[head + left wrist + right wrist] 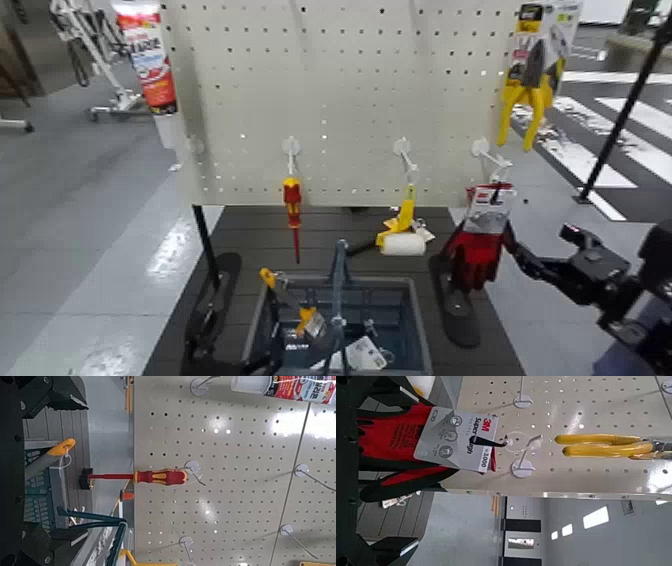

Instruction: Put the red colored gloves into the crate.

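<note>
The red colored gloves (478, 243) hang by their white-and-red tag (491, 207) from a hook at the pegboard's lower right. My right gripper (512, 252) is at the gloves from the right. In the right wrist view its open jaws stand on either side of the gloves (395, 443), and the tag (459, 438) is still on the hook. The grey-blue crate (380, 284) sits on the floor below the board's middle, with several tools inside. My left gripper (71, 471) is open and empty above the crate (36, 495), facing the board.
On the pegboard (350, 90) hang a red-and-yellow screwdriver (292, 205), a yellow paint roller (402, 235), yellow pliers (530, 80) and a sealant tube (150, 55). Black stand feet (212, 305) (455, 300) flank the crate.
</note>
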You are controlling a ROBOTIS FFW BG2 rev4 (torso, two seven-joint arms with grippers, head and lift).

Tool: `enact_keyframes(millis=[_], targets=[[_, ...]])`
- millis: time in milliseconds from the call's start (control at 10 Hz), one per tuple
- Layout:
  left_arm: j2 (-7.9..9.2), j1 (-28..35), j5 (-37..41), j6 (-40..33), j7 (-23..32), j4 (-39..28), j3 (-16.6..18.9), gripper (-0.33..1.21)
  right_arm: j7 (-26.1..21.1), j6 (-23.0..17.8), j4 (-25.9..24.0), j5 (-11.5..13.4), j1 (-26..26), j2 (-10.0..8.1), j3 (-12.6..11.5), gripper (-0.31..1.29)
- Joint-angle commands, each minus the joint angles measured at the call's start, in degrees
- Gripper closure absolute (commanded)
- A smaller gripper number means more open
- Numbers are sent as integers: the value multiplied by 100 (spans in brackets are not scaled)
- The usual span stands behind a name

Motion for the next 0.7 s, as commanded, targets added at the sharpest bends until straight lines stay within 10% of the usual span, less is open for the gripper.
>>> enact_keyframes(millis=[100, 700], targets=[[-554, -36, 4, 13, -26, 24, -32, 17, 313, -135, 696, -193, -561, -209, 199, 3], [-571, -80, 30, 13, -52, 68, -84, 17, 840, -197, 1575, -475, -1413, -464, 744, 3]])
